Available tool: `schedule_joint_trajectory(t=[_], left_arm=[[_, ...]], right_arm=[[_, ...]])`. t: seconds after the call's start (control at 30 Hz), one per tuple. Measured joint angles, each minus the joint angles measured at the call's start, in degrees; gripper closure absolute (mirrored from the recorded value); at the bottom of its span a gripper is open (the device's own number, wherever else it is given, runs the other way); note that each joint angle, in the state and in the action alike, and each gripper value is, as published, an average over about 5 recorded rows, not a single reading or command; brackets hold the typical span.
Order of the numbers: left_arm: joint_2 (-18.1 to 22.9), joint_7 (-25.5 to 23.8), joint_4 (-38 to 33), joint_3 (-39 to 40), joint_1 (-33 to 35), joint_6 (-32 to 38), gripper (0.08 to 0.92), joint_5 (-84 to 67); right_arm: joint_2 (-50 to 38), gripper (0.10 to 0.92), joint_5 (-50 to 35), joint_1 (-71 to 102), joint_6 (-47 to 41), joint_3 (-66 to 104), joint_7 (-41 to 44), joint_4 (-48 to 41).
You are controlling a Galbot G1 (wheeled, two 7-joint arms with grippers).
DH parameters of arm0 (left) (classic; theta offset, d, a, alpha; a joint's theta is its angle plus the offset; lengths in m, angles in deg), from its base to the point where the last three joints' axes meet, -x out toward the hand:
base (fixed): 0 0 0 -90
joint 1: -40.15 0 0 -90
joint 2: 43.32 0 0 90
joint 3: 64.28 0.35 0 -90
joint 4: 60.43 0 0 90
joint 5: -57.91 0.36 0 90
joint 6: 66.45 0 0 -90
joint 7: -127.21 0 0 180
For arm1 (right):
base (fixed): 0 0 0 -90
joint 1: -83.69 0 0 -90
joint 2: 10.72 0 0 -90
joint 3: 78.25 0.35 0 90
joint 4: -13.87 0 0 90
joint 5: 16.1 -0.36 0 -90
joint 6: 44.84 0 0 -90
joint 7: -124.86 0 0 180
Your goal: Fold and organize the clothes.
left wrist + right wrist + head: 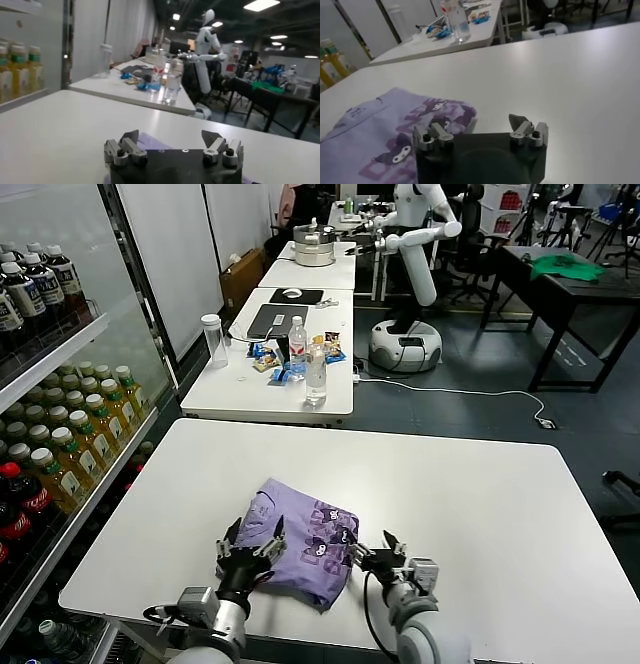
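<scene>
The lavender T-shirt (305,536) lies folded in a compact bundle near the front edge of the white table (480,514), its dark purple print facing up. My left gripper (250,542) is open and empty, low over the bundle's left near part. In the left wrist view only a sliver of the shirt (149,142) shows between the spread fingers of the left gripper (171,142). My right gripper (378,556) is open and empty at the bundle's right near edge. In the right wrist view the shirt (390,130) lies beside and ahead of the right gripper (479,131).
A second white table (240,389) stands behind, with water bottles (316,374), snacks and a laptop. A drinks shelf (60,434) runs along the left. Another robot (415,244) and a dark table with a green cloth (565,266) stand far back.
</scene>
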Motion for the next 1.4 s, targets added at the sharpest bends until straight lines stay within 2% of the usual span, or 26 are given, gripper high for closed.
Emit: schedule_joint_trajectory(t=[0.37,0.77,0.87,1.4], left_arm=[[-0.66,0.09,-1.18,-4.09,3.03,1.47,0.177,-0.45],[-1.06,0.08,-2.36,-5.71,5.26,2.25,0.177,-0.7],[-1.1,0.04,-2.72,-5.82,5.67,2.28,0.177,-0.74],[-0.45,-0.28,-3.25,-5.01,7.48,2.85,0.177,0.23]], right_arm=[[3.01,0.522,-4.43,-3.27,-0.06,-2.35,-3.36,-4.46],[0.94,0.862,-4.63,-6.1,-0.45,-0.74,-3.36,-5.2],[-1.02,0.9,-4.06,-7.3,-0.85,0.37,-2.61,-5.58],[-17.32,0.903,3.14,-16.84,-1.63,8.06,7.59,-14.21]])
